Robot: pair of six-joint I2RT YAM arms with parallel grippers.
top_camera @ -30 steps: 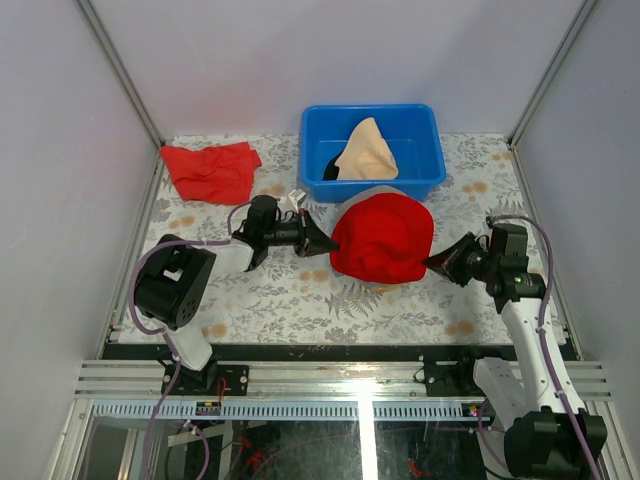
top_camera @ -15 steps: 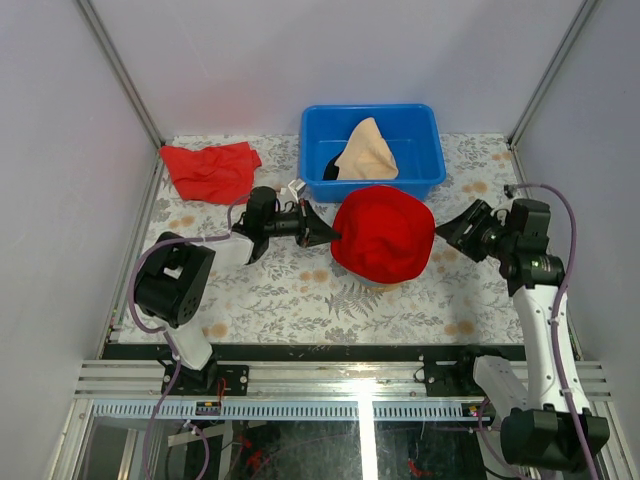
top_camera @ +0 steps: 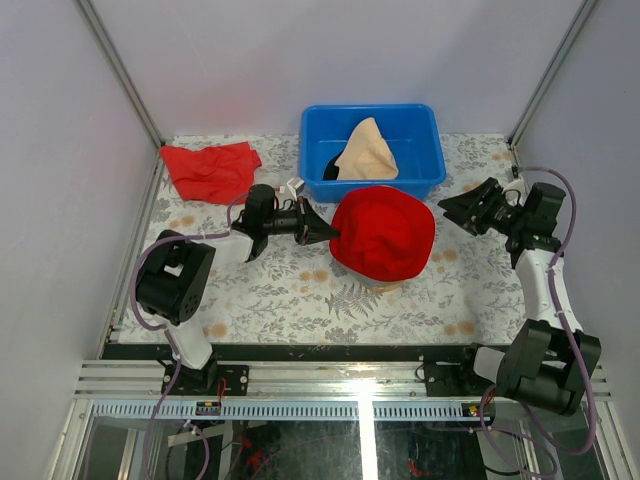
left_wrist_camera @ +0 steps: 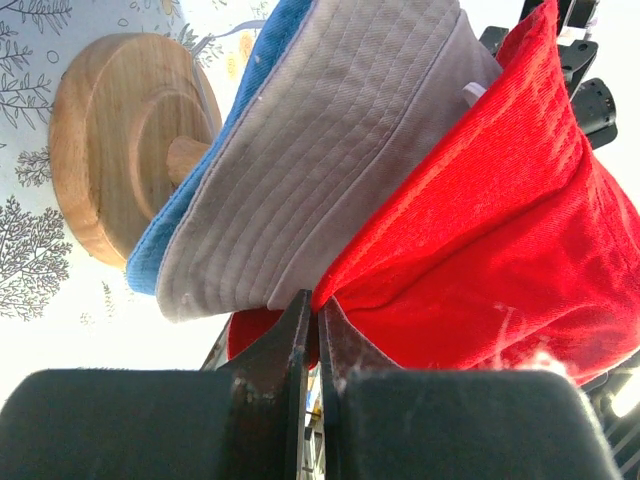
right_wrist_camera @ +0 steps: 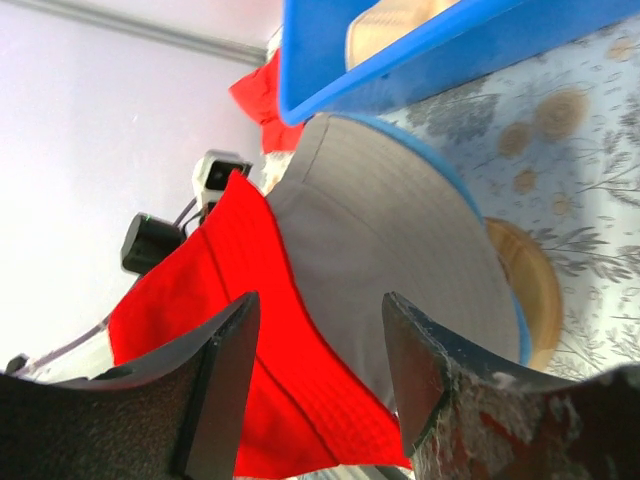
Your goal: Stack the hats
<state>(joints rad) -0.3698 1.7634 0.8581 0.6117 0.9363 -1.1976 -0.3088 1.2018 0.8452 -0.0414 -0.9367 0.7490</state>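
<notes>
Nearest to us over the flowered tabletop [top_camera: 280, 290], the left hand [top_camera: 326, 233] is held well above it and points toward 3 o'clock. Its tips are at the 9 o'clock edge of the red hat [top_camera: 385, 235]. From the left wrist we see the jaws pressed together, with the edge of the red brim pinched between them. On the other side, at about 2 o'clock from the hat, the right hand [top_camera: 455, 212] hangs clear of the fabric. Its two fingers [right_wrist_camera: 225, 390] stand wide apart with nothing between them, and through the gap we see only the stack farther off. The red hat sits in the middle of the tabletop as the top layer of a pile. In the wrist views the grey-khaki hat [left_wrist_camera: 330, 150] lies directly under it, brim against brim. The blue hat [left_wrist_camera: 150, 265] shows under that as a narrow band of rim. The pile rests on a mushroom-shaped wooden stand [left_wrist_camera: 120, 150], whose round base stands on the tabletop and peeks out at the 6 o'clock edge of the red brim in the overhead view. Farther back, at 12 o'clock from the pile and just beside it, stands a blue bin [top_camera: 420, 175]. The peach-beige hat [top_camera: 366, 152] lies crumpled inside it, apart from the other three. At about 10 o'clock, near the far left corner and well apart from the pile, a flat red cloth [top_camera: 210, 170] lies rumpled on the tabletop.
</notes>
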